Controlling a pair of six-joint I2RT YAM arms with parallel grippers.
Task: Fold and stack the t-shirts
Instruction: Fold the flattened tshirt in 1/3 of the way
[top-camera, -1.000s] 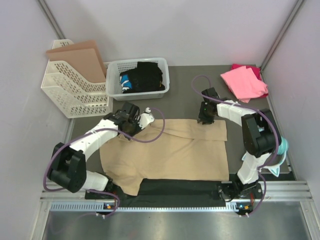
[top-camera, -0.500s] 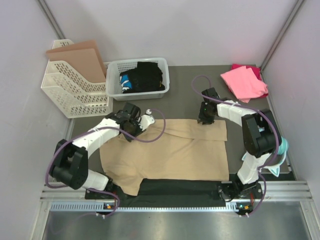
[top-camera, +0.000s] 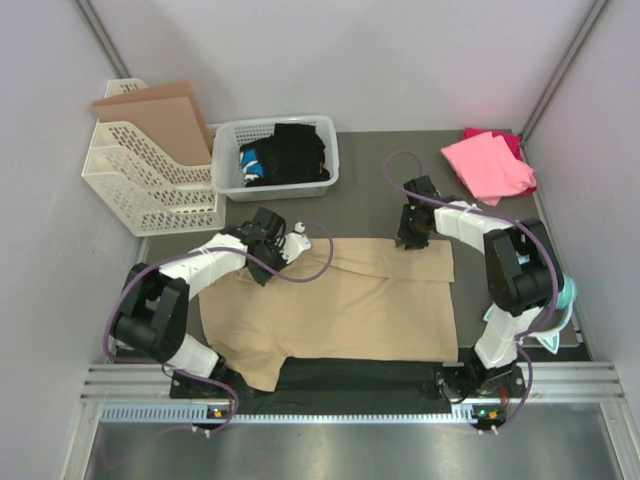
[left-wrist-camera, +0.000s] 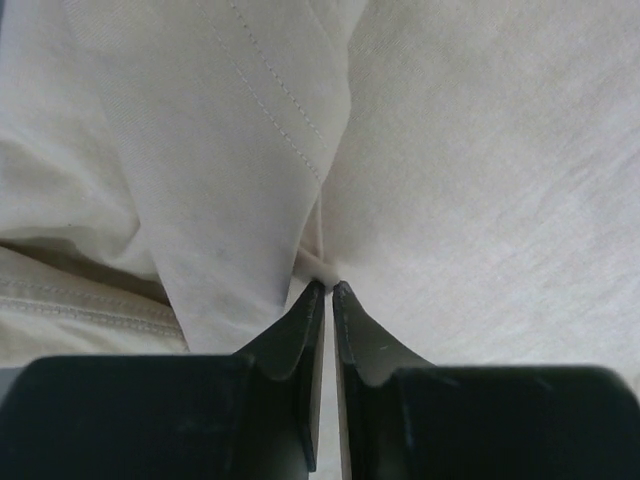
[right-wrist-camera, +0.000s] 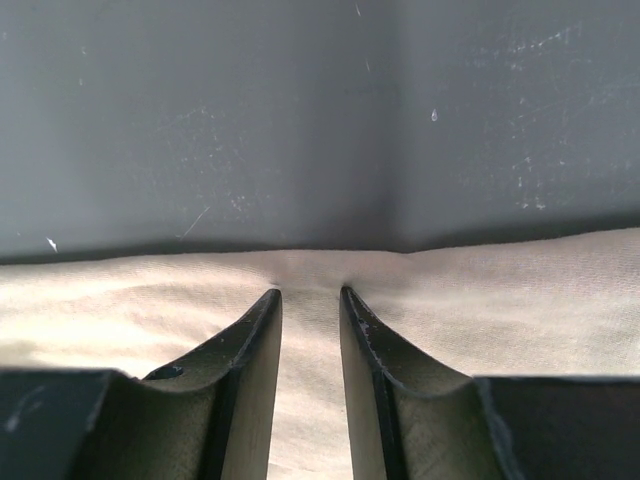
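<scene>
Left arm (top-camera: 200, 265) moved down; my left fingers (left-wrist-camera: 305, 320) pinch, right fingers (right-wrist-camera: 262, 330) sit open over tan t-shirt (top-camera: 340, 300) at basket-side edge, long axis between them.

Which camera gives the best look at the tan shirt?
The top view: it alone shows nearly the whole tan shirt laid out on the table. The left wrist view shows only creased cloth at the left claw; the right wrist view shows only its far edge, lying flat under the right claw.

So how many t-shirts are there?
3: tan t-shirt spread out in the middle, pink t-shirt far right, magenta t-shirt peeking from under it. The basket may hide more.
</scene>
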